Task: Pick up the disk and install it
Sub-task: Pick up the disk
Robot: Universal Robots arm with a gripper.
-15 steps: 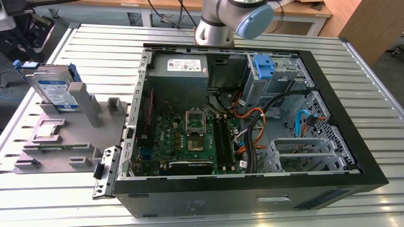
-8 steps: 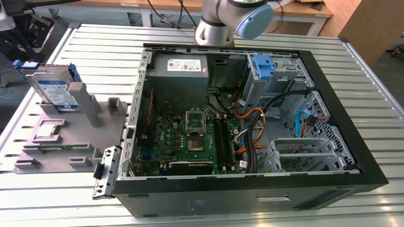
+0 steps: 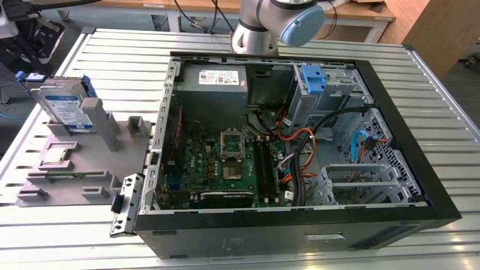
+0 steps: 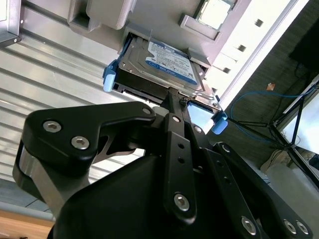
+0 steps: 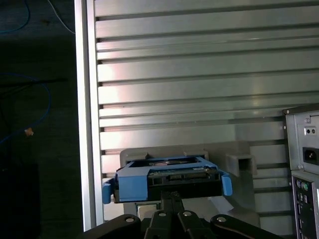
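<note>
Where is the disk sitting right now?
The disk stands on edge in the grey holder at the exterior view's left, on the slatted table, beside the open computer case.

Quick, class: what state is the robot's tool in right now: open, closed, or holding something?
Tool: closed, holding nothing; the flat silver metal disk with blue plastic rails stands apart from it in the grey plastic stand.
</note>
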